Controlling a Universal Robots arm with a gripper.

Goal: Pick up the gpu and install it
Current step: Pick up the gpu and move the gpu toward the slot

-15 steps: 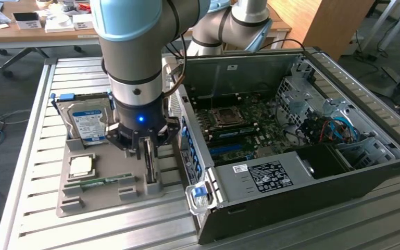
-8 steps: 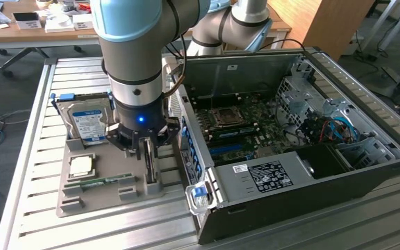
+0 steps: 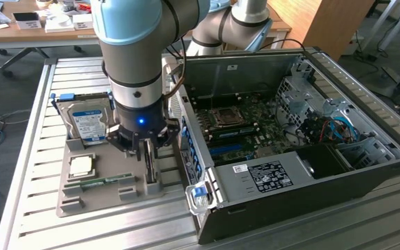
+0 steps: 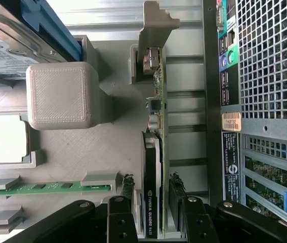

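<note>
A robot arm's gripper [image 3: 148,153] [image 4: 152,183] reaches down over the gpu [image 4: 157,152], which stands on its edge in a grey holder [image 3: 71,200] just beside the rear panel of the open computer case [image 3: 304,192]. The fingers [image 4: 128,188] are apart, one on each side of the card, with a sliver of space showing between one finger and the black cooler [image 4: 150,202]. In the exterior view the arm hides most of the card.

The cooler's edge reads "NVIDIA QUADRO". A pale sticker [image 4: 231,121] on the case's rear panel carries print too small to read, as does the power supply label [image 3: 270,177] inside the case.

Farther from the case in the same holder are a hard drive [image 3: 89,124] with a blue-and-white label, partly covered by the arm, a processor [image 3: 82,165] and a memory stick [image 3: 106,180].
</note>
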